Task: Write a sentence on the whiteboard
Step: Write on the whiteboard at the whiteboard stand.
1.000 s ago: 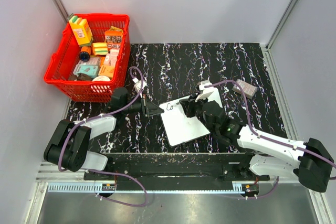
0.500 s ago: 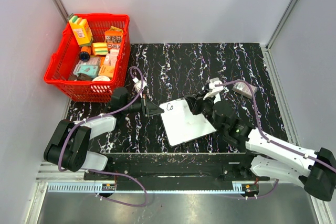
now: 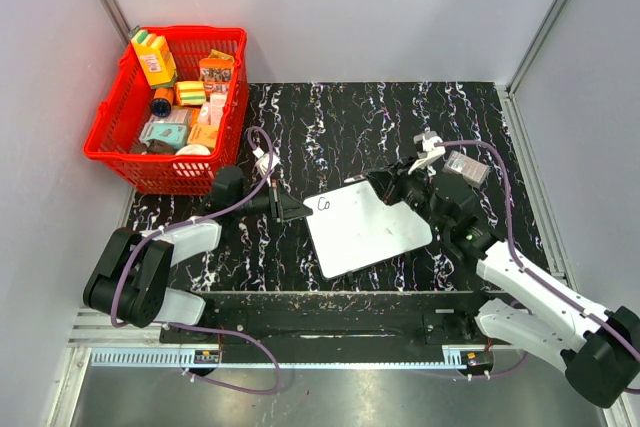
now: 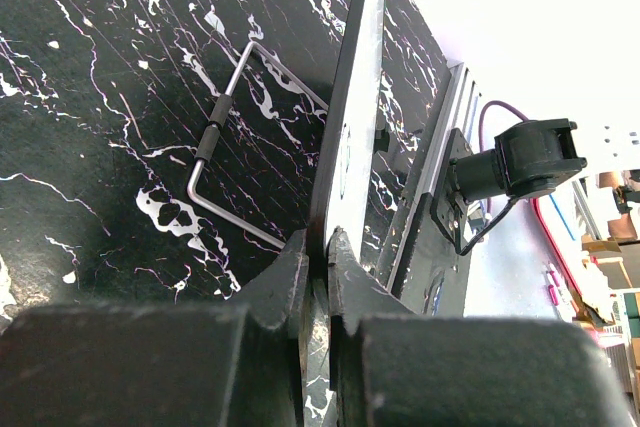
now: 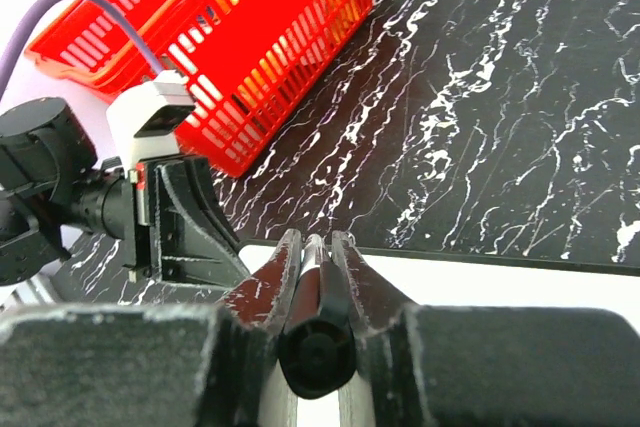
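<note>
The whiteboard (image 3: pixel 365 232) lies tilted on the black marbled table, with a small dark "Co" (image 3: pixel 323 204) of the sentence near its far left corner. My left gripper (image 3: pixel 291 209) is shut on the board's left edge, seen edge-on in the left wrist view (image 4: pixel 348 117) between the fingertips (image 4: pixel 318 242). My right gripper (image 3: pixel 388 183) is shut on a dark marker (image 5: pixel 320 312) and sits over the board's far edge, right of the writing. In the right wrist view the gripper (image 5: pixel 315 240) points the marker at the white board (image 5: pixel 500 282).
A red basket (image 3: pixel 110 142) with several packaged goods stands at the far left, also in the right wrist view (image 5: pixel 230 37). A small grey block (image 3: pixel 467 167) lies right of the right gripper. A bent metal wire (image 4: pixel 225 117) lies beside the board's edge. Walls close in the table.
My right gripper has moved right along the board's far edge with the marker, away from the written "Co". The mark has not changed. The left gripper has not moved.
</note>
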